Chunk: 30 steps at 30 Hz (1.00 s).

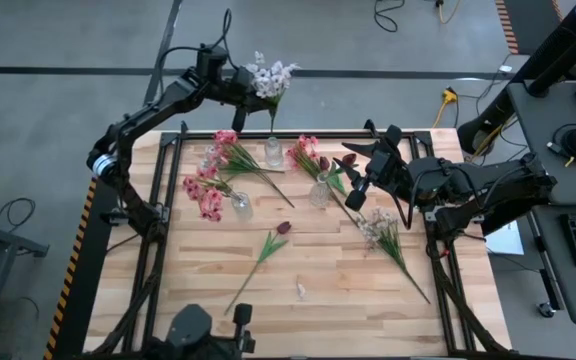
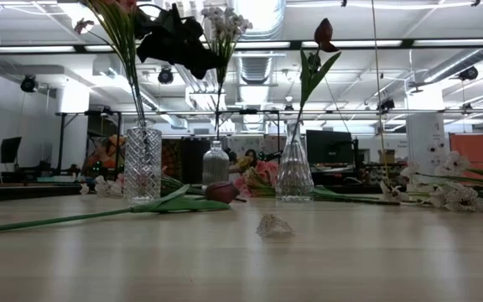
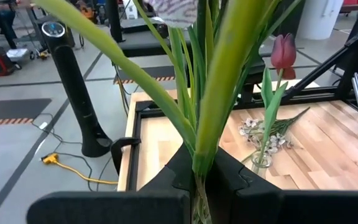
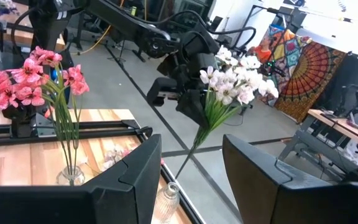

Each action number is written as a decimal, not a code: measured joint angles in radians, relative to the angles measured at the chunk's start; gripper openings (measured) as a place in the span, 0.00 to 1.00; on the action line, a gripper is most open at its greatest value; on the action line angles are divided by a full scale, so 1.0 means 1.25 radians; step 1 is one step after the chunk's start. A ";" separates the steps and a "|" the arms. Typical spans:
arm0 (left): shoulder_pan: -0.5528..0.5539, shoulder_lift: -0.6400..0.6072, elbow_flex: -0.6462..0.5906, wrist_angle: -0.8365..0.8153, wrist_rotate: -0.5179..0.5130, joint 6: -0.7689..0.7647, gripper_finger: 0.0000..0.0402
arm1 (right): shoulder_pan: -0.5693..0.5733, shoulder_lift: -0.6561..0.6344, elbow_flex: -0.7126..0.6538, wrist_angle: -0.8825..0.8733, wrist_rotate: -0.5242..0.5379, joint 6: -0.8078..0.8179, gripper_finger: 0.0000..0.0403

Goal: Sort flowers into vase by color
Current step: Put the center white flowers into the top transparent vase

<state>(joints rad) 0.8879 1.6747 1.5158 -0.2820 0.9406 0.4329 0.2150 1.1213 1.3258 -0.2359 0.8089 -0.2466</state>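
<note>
**White spray held over the middle vase, stem pointing down at its neck**

The wooden table (image 1: 318,290) carries three clear glass vases across its far half. The left arm reaches over the far edge, and the left gripper (image 1: 240,82) is shut tight on the stalk of the white-lilac spray (image 1: 271,76), blossoms up. The stalk hangs nearly upright with a slight lean, its lower end just above the small middle vase (image 1: 273,152); whether the tip has entered the neck cannot be told. The coming move looks to turn on this: the long axis has to line up with that narrow opening and travel straight down, and the left arm alone is placed for it.

The right gripper (image 1: 358,172) hovers near the right-hand vase (image 1: 320,192) with its jaws about half apart and nothing between them.

The left-hand vase (image 1: 240,206) holds pink blossoms (image 1: 206,195); more pink stems (image 1: 230,150) lie on the boards behind it. The right-hand vase holds a dark red tulip (image 2: 324,35). Another dark red tulip (image 1: 282,229) lies loose mid-table, stalk running toward the near edge, and a second white spray (image 1: 380,228) lies to the right.

No brand, label or readable writing shows
</note>
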 joint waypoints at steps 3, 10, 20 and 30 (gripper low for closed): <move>0.000 0.004 0.000 -0.002 -0.001 -0.001 0.00 | 0.000 0.000 0.000 0.000 0.000 0.000 0.41; 0.003 0.006 0.000 -0.002 -0.020 -0.001 0.00 | 0.000 0.000 0.000 0.000 0.000 0.000 0.41; 0.002 0.006 0.000 -0.002 -0.020 -0.004 0.00 | 0.000 0.000 -0.001 -0.005 0.000 -0.001 0.41; 0.001 0.006 0.000 0.001 -0.039 -0.025 0.00 | 0.000 0.000 -0.001 -0.012 0.000 0.000 0.41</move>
<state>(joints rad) 0.8896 1.6821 1.5158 -0.2808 0.8923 0.4011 0.2150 1.1213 1.3247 -0.2504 0.8089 -0.2466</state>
